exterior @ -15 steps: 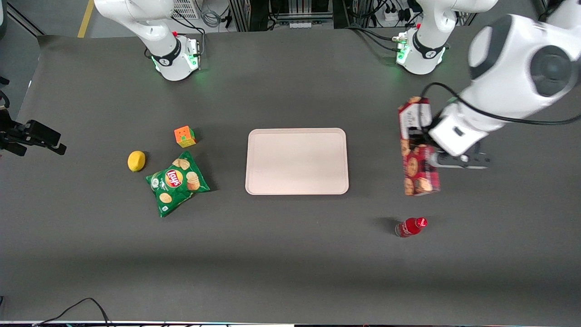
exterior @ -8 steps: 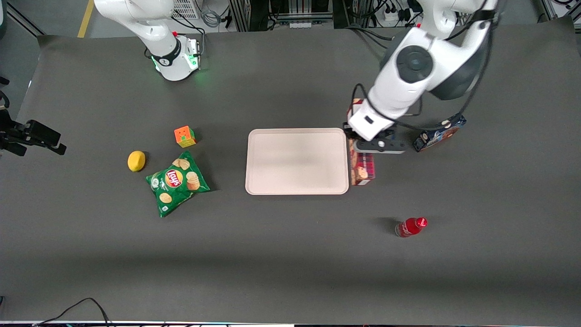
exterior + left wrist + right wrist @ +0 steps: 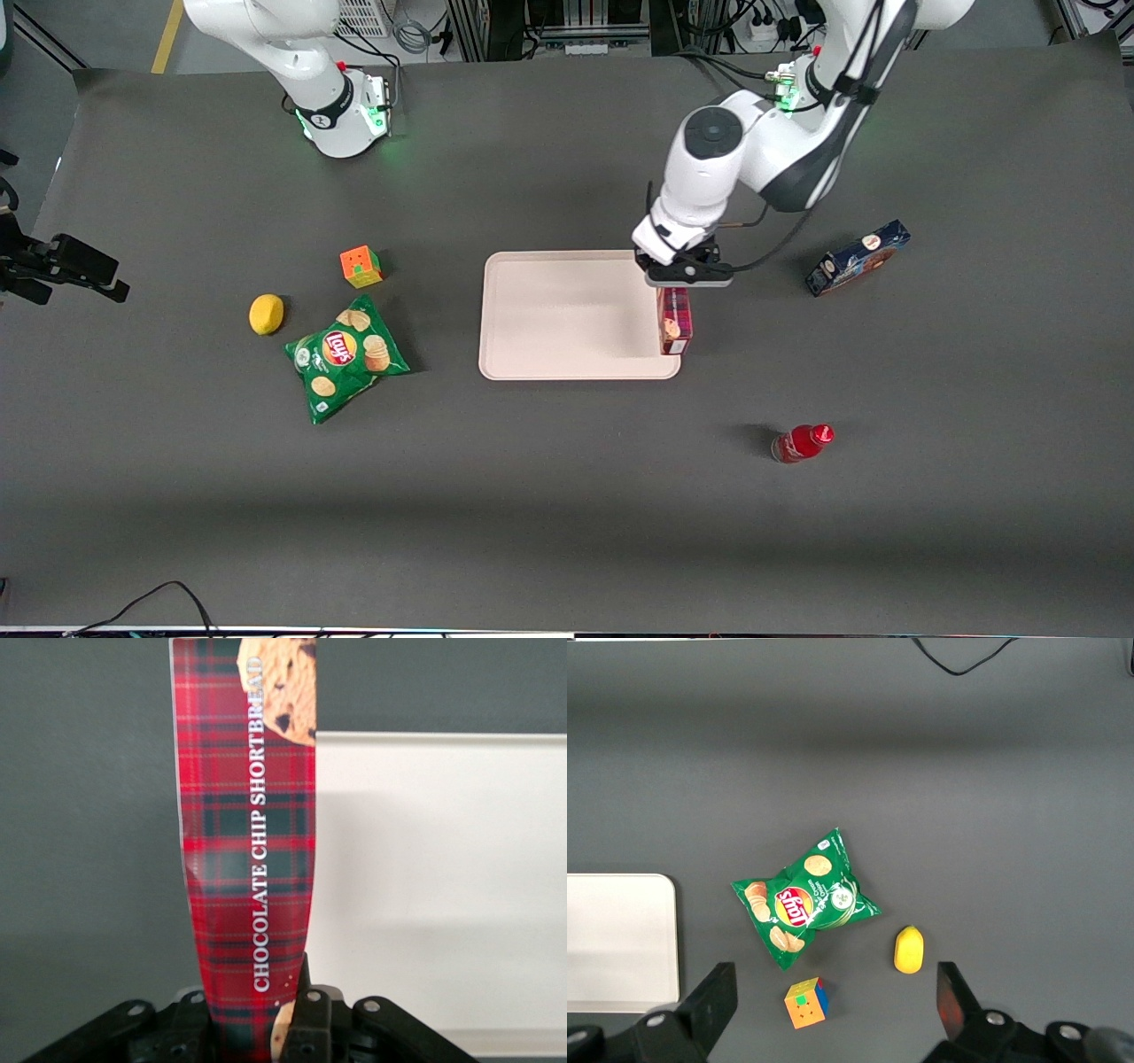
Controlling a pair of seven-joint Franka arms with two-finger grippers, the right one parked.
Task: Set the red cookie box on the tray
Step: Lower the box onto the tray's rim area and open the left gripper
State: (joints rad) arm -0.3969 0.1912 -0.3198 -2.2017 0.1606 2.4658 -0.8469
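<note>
The red cookie box (image 3: 674, 322), dark red plaid with cookie pictures, hangs narrow side up over the rim of the tray (image 3: 567, 315) at the working arm's end. My gripper (image 3: 680, 282) is shut on the box's upper part, above that tray edge. In the left wrist view the red cookie box (image 3: 248, 850) reads "CHOCOLATE CHIP SHORTBREAD" and runs out from between the fingers (image 3: 306, 1014). There it straddles the line between the dark table and the pale pink tray (image 3: 443, 886). My gripper (image 3: 252, 1028) clamps it from both sides.
A dark blue cookie box (image 3: 857, 257) lies toward the working arm's end. A small red bottle (image 3: 802, 442) lies nearer the front camera. A green chip bag (image 3: 345, 357), a lemon (image 3: 266, 314) and a colour cube (image 3: 361, 266) sit toward the parked arm's end.
The gripper has carried the red cookie box from the working arm's end toward the tray, reaching its edge. The dark blue box came into sight as the arm moved off.
</note>
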